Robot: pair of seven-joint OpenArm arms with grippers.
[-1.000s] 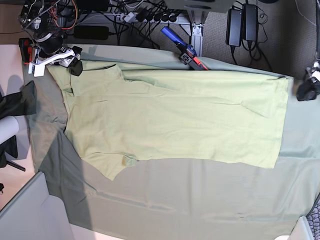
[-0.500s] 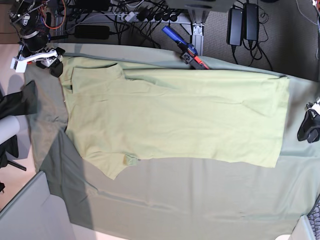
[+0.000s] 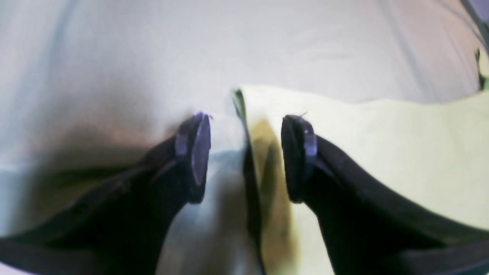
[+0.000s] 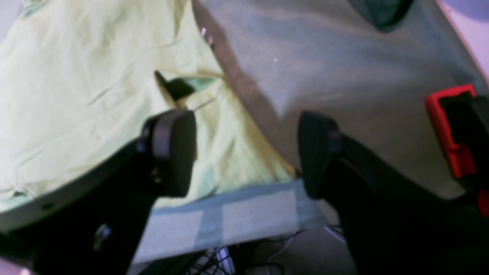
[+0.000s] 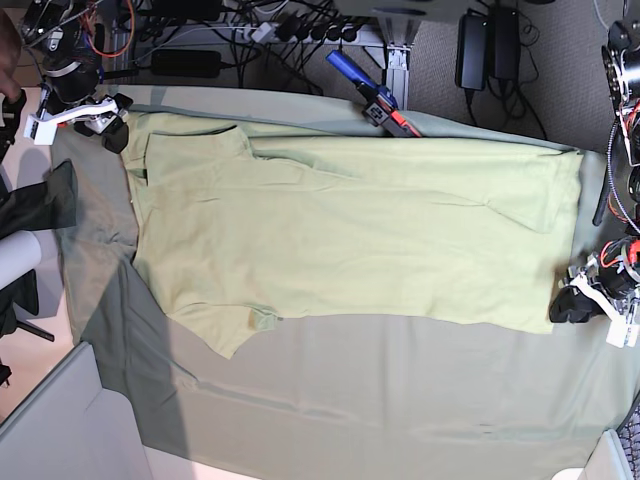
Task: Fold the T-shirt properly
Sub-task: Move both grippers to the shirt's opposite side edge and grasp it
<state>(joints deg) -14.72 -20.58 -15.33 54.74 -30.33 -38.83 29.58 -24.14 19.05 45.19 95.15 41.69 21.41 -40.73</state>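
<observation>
On the table cloth [image 5: 400, 400], the T-shirt [image 5: 350, 240] (no print) lies flat; the right gripper gapes wide, the left only partly.

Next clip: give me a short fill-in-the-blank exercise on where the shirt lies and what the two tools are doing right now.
1. The T-shirt lies spread on the grey-green ____.
2. The left tool has its jaws ____, straddling the shirt's edge.
3. The right tool holds ____ between its jaws.
4. In the base view, the blue-handled tool lies beyond the shirt's ____ edge.

Missing words: table cloth; open; nothing; far
</observation>
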